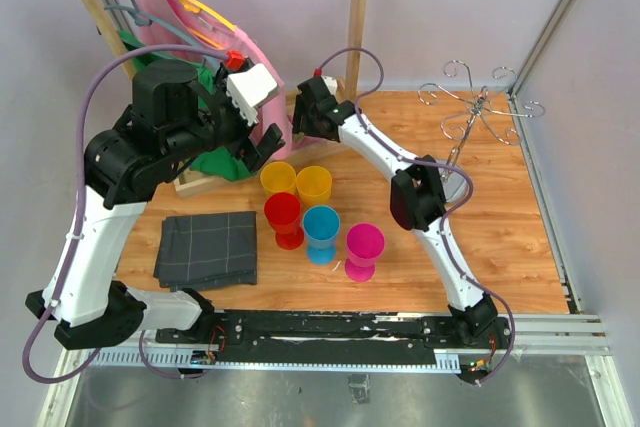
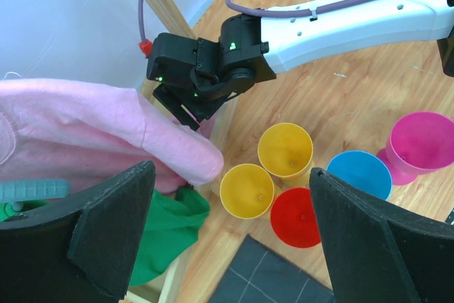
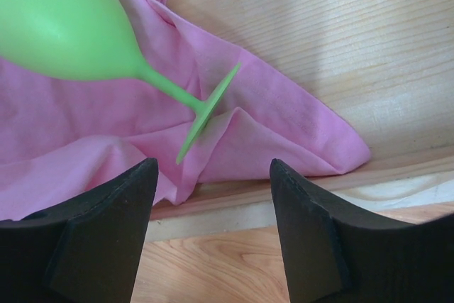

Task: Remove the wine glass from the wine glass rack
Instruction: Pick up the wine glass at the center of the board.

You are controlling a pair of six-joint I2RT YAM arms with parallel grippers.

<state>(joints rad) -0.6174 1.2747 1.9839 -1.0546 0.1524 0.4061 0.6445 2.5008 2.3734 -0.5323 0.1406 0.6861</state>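
No glass seen on wine glass rack (image 1: 480, 107). Well apart, green wine glass (image 3: 71, 26) is found tilted on pink cloth (image 3: 269, 125). Spread, nothing gripped: left pincer (image 2: 230, 196), right pincer (image 3: 213, 182). Removal judged done.

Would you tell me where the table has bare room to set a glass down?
The table is bare right of the right arm, in front of the wine glass rack, and in a strip nearer than the magenta cup. Crowded: the cup cluster and dark cloth.
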